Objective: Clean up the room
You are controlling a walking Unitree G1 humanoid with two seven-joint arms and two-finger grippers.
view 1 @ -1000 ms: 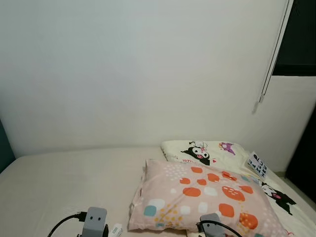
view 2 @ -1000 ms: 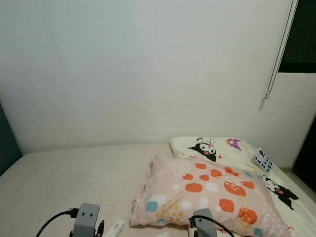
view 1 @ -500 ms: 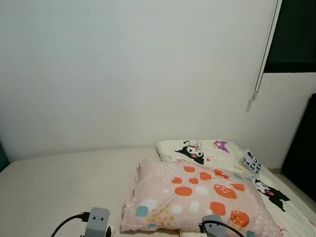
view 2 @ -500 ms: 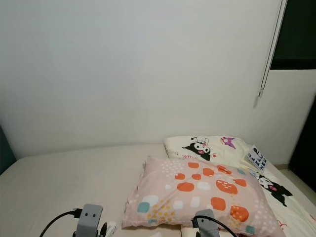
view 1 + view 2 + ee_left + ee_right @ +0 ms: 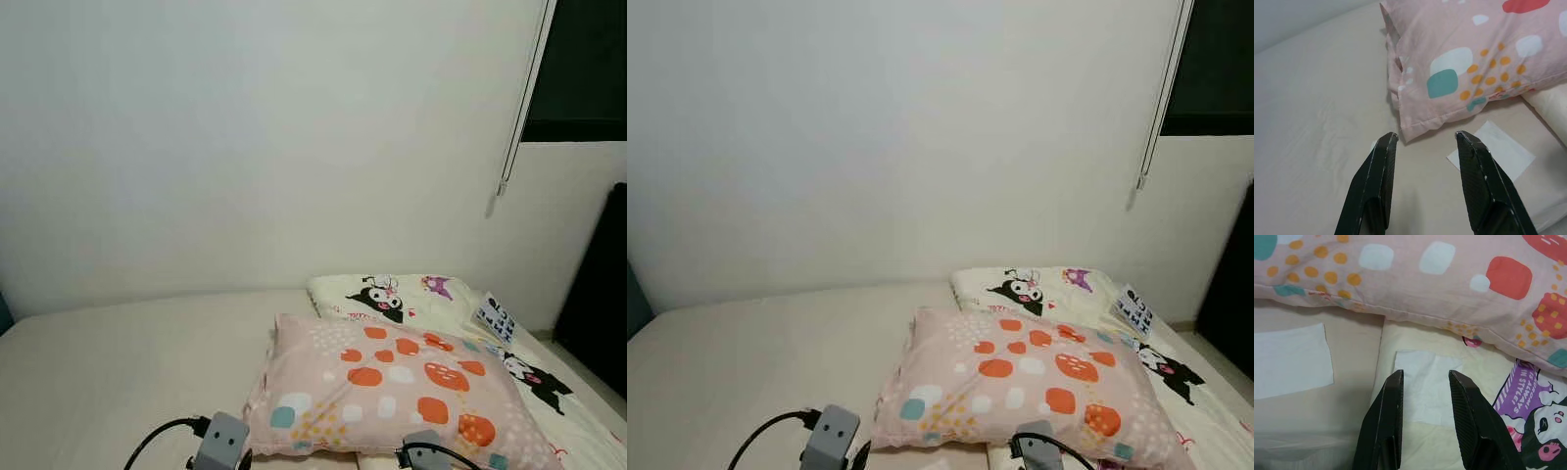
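Left gripper [image 5: 1425,142] shifted right toward pillow [image 5: 392,387], fingers spread, empty, hovering near a tissue [image 5: 1491,151] on bed [image 5: 98,362]. Right gripper [image 5: 1425,377] parted over another tissue [image 5: 1425,382]. Likely about to pick up tissues.

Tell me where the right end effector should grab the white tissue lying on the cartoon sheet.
Probably the near edge of the white tissue, from straight above. It lies flat on the cartoon sheet, so an edge pinch suits. The open right end effector already straddles it.
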